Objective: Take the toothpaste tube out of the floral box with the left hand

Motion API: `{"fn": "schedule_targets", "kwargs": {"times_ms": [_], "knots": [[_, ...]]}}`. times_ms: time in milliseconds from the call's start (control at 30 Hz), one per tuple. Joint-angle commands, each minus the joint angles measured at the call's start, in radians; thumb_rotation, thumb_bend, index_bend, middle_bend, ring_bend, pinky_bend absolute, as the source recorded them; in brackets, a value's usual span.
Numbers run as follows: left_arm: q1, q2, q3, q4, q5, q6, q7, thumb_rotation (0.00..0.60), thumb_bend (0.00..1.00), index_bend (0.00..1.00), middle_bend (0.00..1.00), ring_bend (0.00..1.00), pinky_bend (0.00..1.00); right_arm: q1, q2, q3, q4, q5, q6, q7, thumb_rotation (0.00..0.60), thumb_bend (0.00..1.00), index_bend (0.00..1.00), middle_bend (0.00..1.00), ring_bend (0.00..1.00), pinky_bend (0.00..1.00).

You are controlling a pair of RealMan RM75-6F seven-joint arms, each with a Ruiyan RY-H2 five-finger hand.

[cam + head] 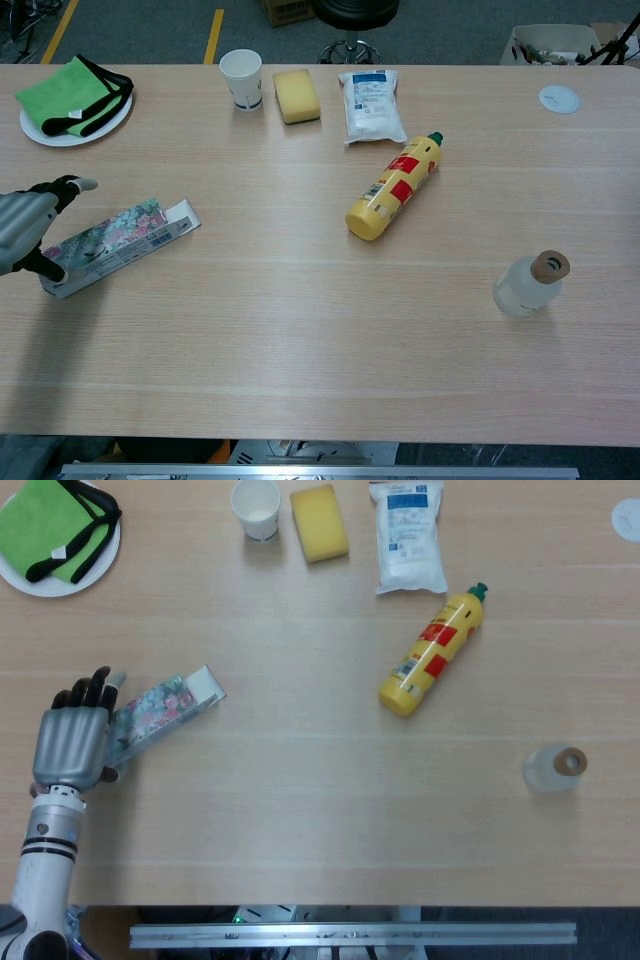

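The floral box [160, 712] lies flat at the table's left, slanting up to the right, with its white open flap [205, 685] at the right end; the chest view shows the box [120, 236] too. No toothpaste tube shows outside it. My left hand [72, 742] hovers over the box's left end and hides it. The fingers [92, 690] reach past the far side and the thumb [43, 268] lies at the near side, still apart and not closed on the box. My right hand is out of both views.
A white plate with a green cloth [55, 525] sits at the far left. A paper cup [256, 508], yellow sponge [319, 522] and white pouch [410, 535] line the far edge. A yellow bottle [432, 652] lies mid-table and a clear bottle [554, 767] stands right.
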Motion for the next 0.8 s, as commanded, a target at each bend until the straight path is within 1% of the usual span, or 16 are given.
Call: {"fn": "schedule_targets", "kwargs": {"times_ms": [33,200,500,800], "knots": [[-0.013,-0.013,-0.001,0.018,-0.027,-0.016,0.019,0.6,0.14,0.06,0.06,0.11,0.2,0.0,-0.001,-0.001,0.002,0.002,-0.001,0.002,0.6,0.21,0.23,0.23,0.14,0.17],[-0.029,-0.043,-0.011,0.046,-0.077,-0.026,0.044,0.6,0.14,0.06,0.06,0.11,0.2,0.0,-0.005,-0.005,0.007,0.007,-0.007,0.004,0.6,0.21,0.23,0.23,0.14,0.17],[-0.049,-0.076,-0.014,0.099,-0.115,-0.044,0.042,0.6,0.14,0.07,0.06,0.11,0.21,-0.005,-0.012,-0.011,0.027,0.016,-0.015,0.021,0.6,0.2,0.23,0.23,0.14,0.17],[-0.061,-0.091,-0.007,0.115,-0.135,-0.044,0.052,0.6,0.14,0.1,0.08,0.13,0.25,-0.006,-0.02,-0.019,0.047,0.018,-0.026,0.04,0.6,0.21,0.23,0.23,0.14,0.17]]}}
